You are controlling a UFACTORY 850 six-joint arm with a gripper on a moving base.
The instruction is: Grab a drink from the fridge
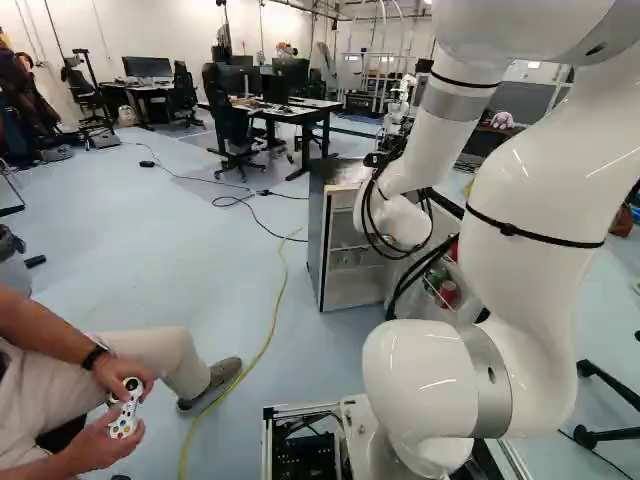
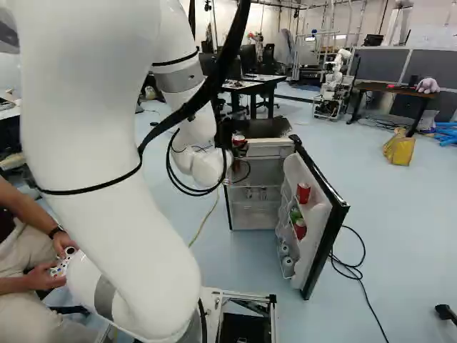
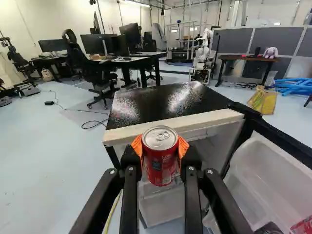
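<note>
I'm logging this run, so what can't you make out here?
Far side of the held can: faces away in the wrist view.
Hand: mostly hidden by the arm, left base view.
Red door can: cut off by the wrist view's edge.
Low door items: too small to identify, right base view.

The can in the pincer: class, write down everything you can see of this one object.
The can is red and cylindrical, with printed sides and a silvery, metallic-looking lid carrying a ring pull. It is roughly upright, gripped from two sides by the orange pads of the pincer, by the upper front edge of the open fridge. Its underside is hidden.
</note>
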